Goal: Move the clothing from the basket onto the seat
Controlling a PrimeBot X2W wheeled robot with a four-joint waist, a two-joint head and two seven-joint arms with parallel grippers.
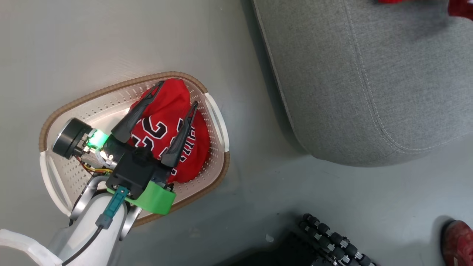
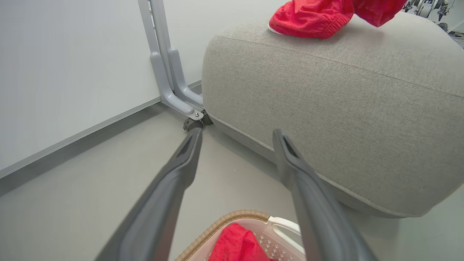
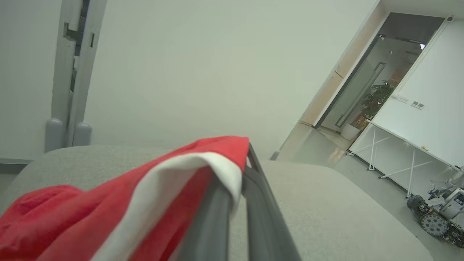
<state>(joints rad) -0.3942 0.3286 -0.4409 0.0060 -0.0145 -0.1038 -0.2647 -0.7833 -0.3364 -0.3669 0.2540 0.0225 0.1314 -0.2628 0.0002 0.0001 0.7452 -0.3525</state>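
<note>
The basket (image 1: 92, 96) stands on the floor at the left, holding the red jersey (image 1: 196, 147) with black-and-white numbers. My left gripper (image 1: 177, 93) hovers over the jersey, open, with one finger on each side of it. In the left wrist view its fingers (image 2: 188, 156) stand wide apart above the basket rim (image 2: 232, 216) and the jersey (image 2: 235, 243). The grey seat (image 1: 351, 74) lies to the right. A plain red garment (image 2: 311, 18) rests on the seat (image 2: 326, 108). My right gripper (image 3: 246, 163) is shut on that garment's white-trimmed edge (image 3: 108, 203) over the seat (image 3: 326, 203).
A grey metal stand leg with a caster (image 2: 174, 83) stands by the wall beside the seat. A person's red shoe (image 1: 458, 240) and a black roller wheel (image 1: 332, 240) lie at the lower right. A small wheeled machine (image 3: 438, 214) sits far off.
</note>
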